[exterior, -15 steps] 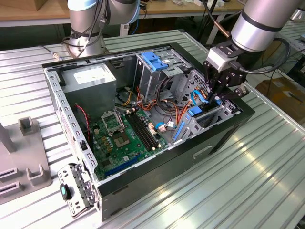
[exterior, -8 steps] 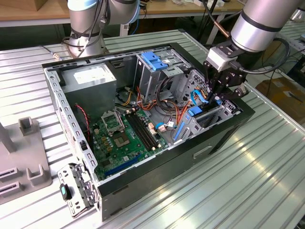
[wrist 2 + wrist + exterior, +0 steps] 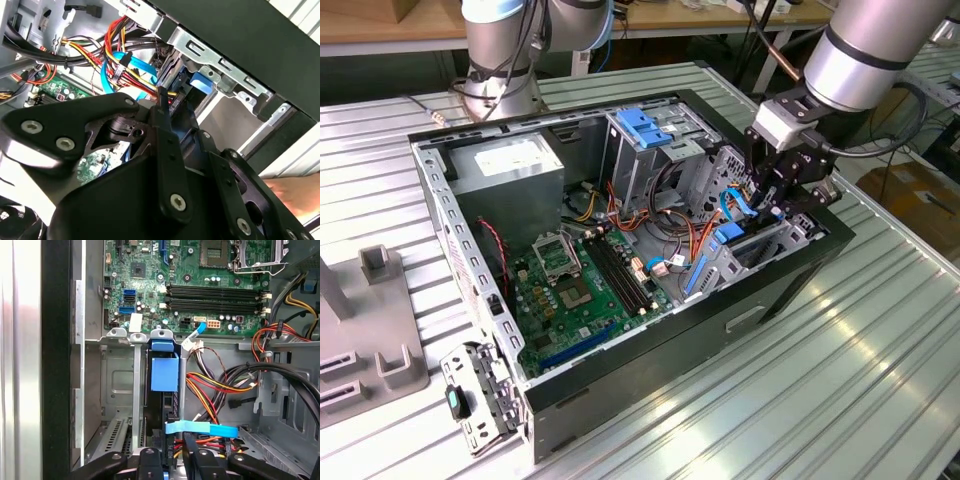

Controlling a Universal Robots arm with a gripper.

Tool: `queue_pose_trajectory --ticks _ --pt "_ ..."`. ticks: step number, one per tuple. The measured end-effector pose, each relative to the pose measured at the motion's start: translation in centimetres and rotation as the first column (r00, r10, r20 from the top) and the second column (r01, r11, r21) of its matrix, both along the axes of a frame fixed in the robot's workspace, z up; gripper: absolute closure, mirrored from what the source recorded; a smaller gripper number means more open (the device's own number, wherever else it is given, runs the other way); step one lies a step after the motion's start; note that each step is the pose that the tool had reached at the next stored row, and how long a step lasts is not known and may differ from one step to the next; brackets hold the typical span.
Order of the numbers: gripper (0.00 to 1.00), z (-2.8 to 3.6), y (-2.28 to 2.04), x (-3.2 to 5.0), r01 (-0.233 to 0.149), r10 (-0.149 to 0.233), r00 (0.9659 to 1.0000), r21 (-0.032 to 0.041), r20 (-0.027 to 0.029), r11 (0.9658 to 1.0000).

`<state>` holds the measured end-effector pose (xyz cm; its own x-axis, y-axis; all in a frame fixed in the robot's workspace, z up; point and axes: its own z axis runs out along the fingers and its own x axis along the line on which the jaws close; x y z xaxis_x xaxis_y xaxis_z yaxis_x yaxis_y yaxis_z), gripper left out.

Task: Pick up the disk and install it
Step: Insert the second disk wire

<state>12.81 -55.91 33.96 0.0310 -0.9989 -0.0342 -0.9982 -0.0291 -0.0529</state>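
One gripper [image 3: 775, 195] low in the open computer case [image 3: 800, 275], at the drive bay.
Seen from the exterior view, it sits at two o'clock of the green circuit board [image 3: 582, 290]. First wrist view alone shows the disk [image 3: 164, 372] standing edge-on between metal bay rails [image 3: 136, 390], its blue tab up; whether the fingers grip it I cannot tell.

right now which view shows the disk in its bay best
The first wrist view: the disk sits upright in the metal bay, its blue rail facing the camera, with the gripper at its near end. The exterior view shows blue rails under the gripper. The second wrist view shows a blue corner.
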Motion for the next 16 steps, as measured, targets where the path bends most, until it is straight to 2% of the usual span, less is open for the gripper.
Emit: queue_pose_trajectory --ticks 2,3,10,12,16 --pt "0.70 0.35 0.01 0.00 0.000 0.000 1.0000 0.0001 0.0000 1.0000" --pt "0.70 0.93 0.06 0.00 0.000 0.000 1.0000 -0.0005 0.0000 1.0000" --pt "0.70 3.41 0.17 0.00 0.000 0.000 1.0000 -0.0023 0.0000 1.0000" --pt "0.70 3.69 0.17 0.00 0.000 0.000 1.0000 -0.0024 0.0000 1.0000" --pt "0.70 3.72 0.17 -0.07 0.000 0.000 1.0000 -0.0025 0.0000 1.0000"
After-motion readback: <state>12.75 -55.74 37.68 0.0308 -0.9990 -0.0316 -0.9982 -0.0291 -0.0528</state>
